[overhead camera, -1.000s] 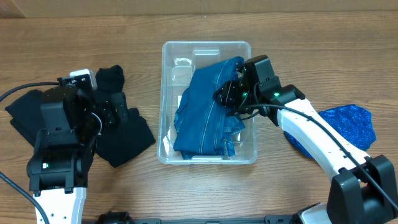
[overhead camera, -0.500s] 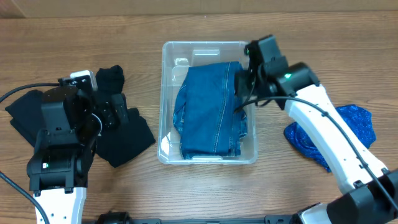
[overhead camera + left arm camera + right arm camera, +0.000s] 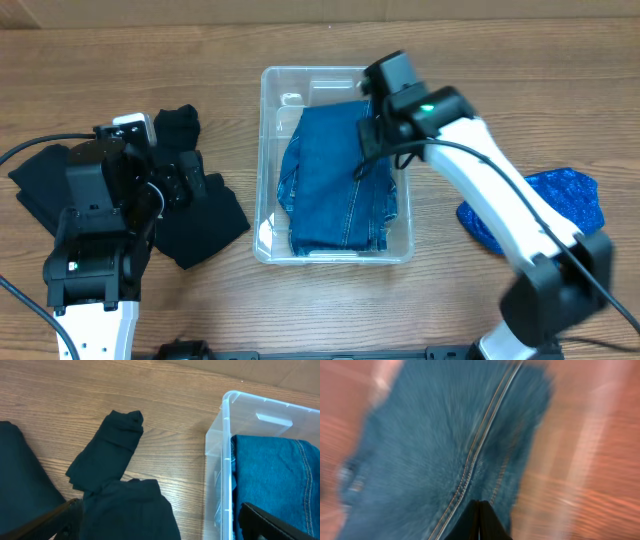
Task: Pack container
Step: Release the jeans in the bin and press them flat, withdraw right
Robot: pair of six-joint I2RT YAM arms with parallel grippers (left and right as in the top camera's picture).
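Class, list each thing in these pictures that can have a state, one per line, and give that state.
container: upright, no lid, holding the jeans.
jeans: folded, lying inside the container.
black garments: on the table, outside the container.
blue patterned cloth: on the table, outside the container.
left gripper: open, above the black garments.
right gripper: shut, above the jeans.

The overhead camera looks straight down on the whole bench [image 3: 520, 70]. The left wrist camera sits high, facing across dark clothes [image 3: 112, 445] toward the container [image 3: 220, 450]; the right wrist camera (badly blurred) hangs close over the jeans [image 3: 435, 435], which all three share.
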